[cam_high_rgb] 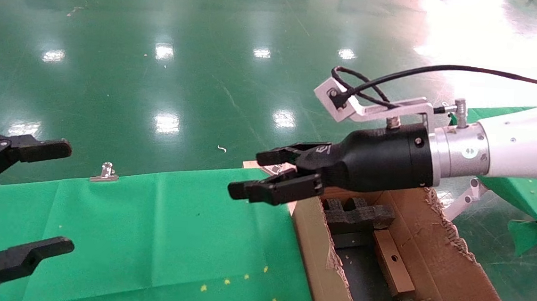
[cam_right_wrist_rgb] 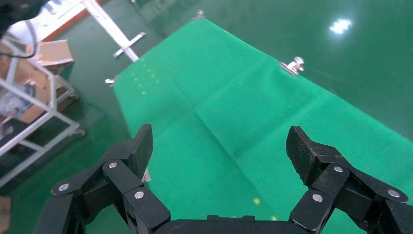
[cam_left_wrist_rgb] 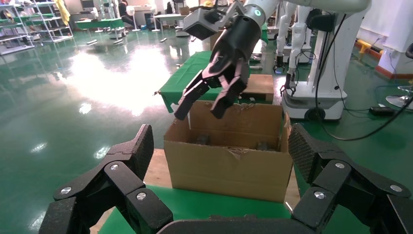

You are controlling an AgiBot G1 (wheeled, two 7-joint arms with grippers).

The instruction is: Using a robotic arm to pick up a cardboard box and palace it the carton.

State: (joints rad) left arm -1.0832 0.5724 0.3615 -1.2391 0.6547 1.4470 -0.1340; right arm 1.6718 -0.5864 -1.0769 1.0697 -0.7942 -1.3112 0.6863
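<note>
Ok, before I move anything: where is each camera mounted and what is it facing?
Head: on the robot's head, looking forward and down at the green cloth and carton; left gripper and right gripper show, both open.
Left wrist: on the left arm, facing the carton, with the right gripper above it.
Right wrist: on the right arm, looking down at the green cloth.
Shared: head and left wrist both show the carton.

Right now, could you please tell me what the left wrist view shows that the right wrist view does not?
Only the left wrist view shows the carton and the right pincer, open and held above its far wall. Only the right wrist view shows the silver clip on the far edge of the cloth. Both show the green cloth and the shiny green floor, each framed by its own open pincer, the left pincer in the first.
</note>
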